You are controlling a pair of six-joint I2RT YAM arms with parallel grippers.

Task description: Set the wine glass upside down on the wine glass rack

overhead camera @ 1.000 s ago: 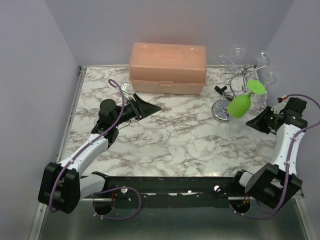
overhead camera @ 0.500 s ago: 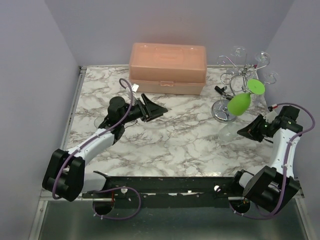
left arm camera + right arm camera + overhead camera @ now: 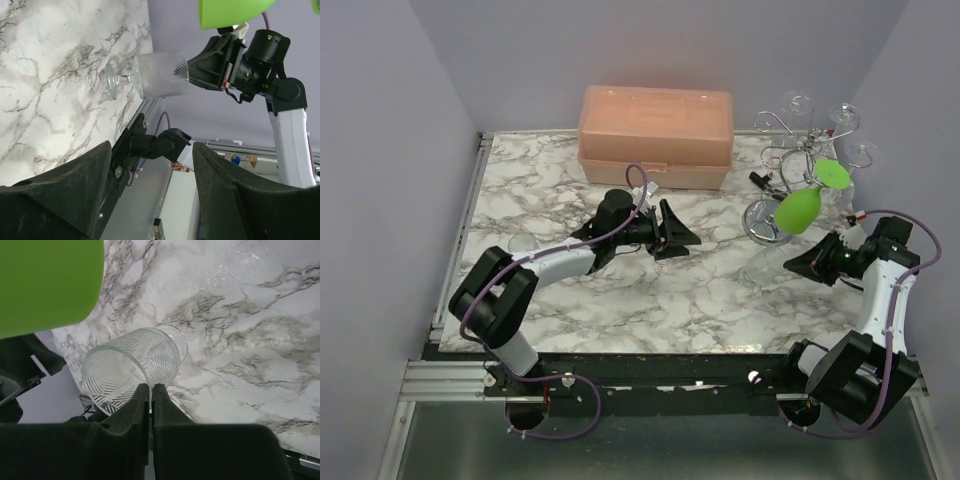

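On the right side of the marble table (image 3: 700,295), just in front of the rack's round base, the clear wine glass (image 3: 765,265) is held by the right gripper (image 3: 807,262). The right wrist view shows its two fingers (image 3: 137,410) pinched together on the rim of the patterned bowl (image 3: 130,365). The glass is tilted, with its foot low over the marble; whether the foot touches the table cannot be told.

A second ago this glass was closer to the rack (image 3: 798,165), and the right gripper sat further toward the table's right edge. Both have since come toward the middle and slightly nearer the front edge.

The left arm has changed more. It was bent over the left part of the table, and now it reaches across the centre, with the left gripper (image 3: 682,232) pointing at the held glass. Its jaws stand apart and hold nothing, and its camera looks between them at the glass (image 3: 160,75).

A green glass (image 3: 798,210) hangs upside down on the rack as before, and the pink box (image 3: 655,135) at the back has not moved.
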